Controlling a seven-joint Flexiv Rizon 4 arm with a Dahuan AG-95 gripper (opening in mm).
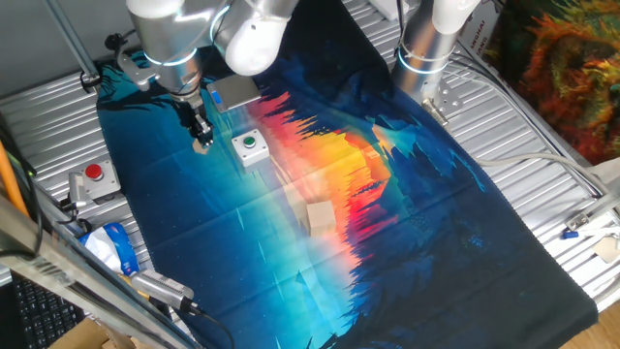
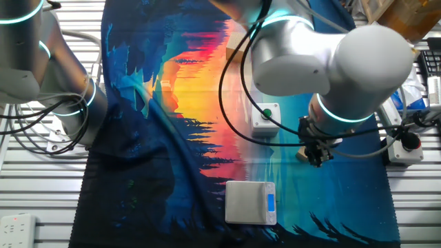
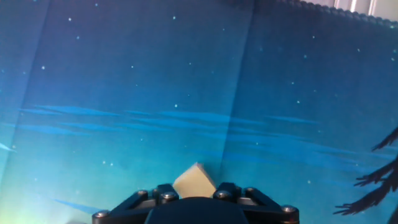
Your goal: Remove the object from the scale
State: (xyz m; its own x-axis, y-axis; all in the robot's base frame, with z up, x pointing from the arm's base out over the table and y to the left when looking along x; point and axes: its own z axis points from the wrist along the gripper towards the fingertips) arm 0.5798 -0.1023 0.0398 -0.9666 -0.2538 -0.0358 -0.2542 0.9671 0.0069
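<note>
My gripper is partly open over the tiny tan block on the blue cloth, left of the green-button box. The hand view shows the block between the jaws, with only cloth below it. In the other fixed view the gripper is over the block, up and to the right of the scale. The scale is a flat grey plate with a blue mark and nothing on it. In the first fixed view the scale is partly hidden behind the arm.
A white box with a green button stands right of the gripper and also shows in the other fixed view. A red-button box sits off the cloth at the left. A larger pale wooden cube lies mid-cloth. A second arm stands at the back.
</note>
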